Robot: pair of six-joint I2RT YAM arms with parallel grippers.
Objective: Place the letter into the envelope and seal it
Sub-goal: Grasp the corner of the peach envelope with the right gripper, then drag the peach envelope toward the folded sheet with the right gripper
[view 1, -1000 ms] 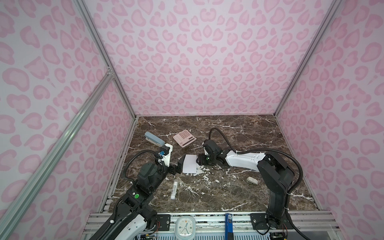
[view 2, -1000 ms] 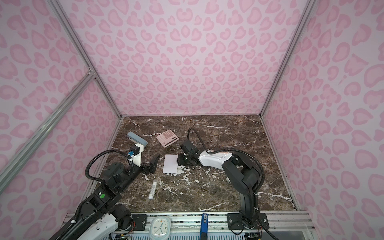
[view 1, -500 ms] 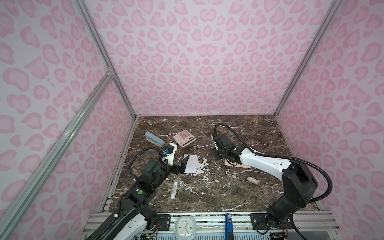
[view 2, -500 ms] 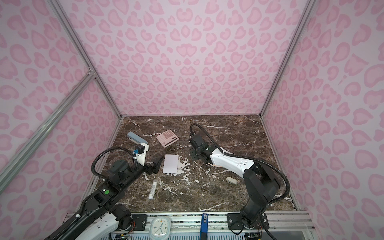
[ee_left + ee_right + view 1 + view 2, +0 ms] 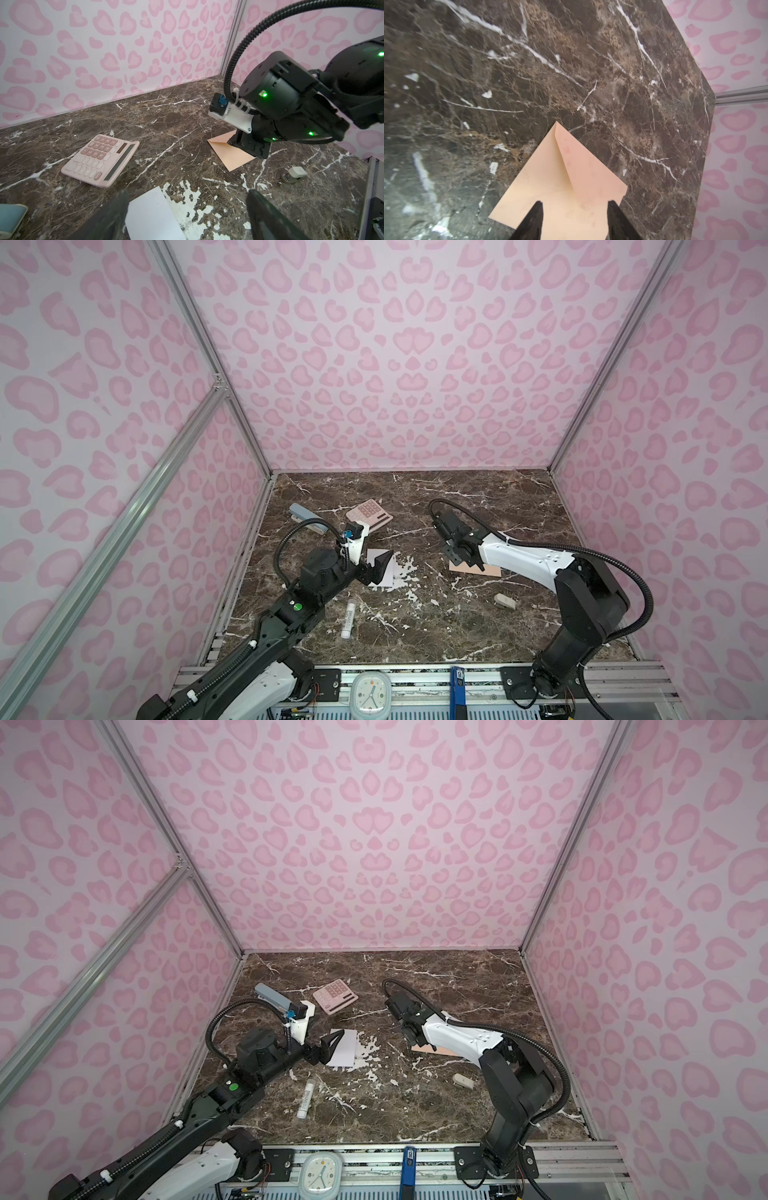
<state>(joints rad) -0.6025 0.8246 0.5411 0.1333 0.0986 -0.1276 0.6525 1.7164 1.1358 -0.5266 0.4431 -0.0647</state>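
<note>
The letter [image 5: 388, 574], a white sheet, lies flat on the marble left of centre in both top views [image 5: 345, 1049]. My left gripper [image 5: 377, 568] hovers open over its left part. In the left wrist view the letter [image 5: 151, 216] lies between the wide-apart fingers [image 5: 116, 207], nearer one of them. The peach envelope [image 5: 478, 571] lies right of centre, partly under my right arm. My right gripper [image 5: 462, 562] points down onto it. In the right wrist view the envelope [image 5: 550, 187] lies flat beneath the parted fingers [image 5: 533, 220], its triangular flap [image 5: 583, 166] visible.
A pink calculator [image 5: 370, 514] sits behind the letter, and a blue-grey case [image 5: 305, 516] lies at the back left. A white glue stick [image 5: 348, 618] lies in front of the left gripper. A small beige object [image 5: 505, 601] rests at the front right. Patterned walls enclose three sides.
My right gripper has swung away from the letter to the right and now stands over the envelope. My left gripper has moved to the right over the letter's left edge.
</note>
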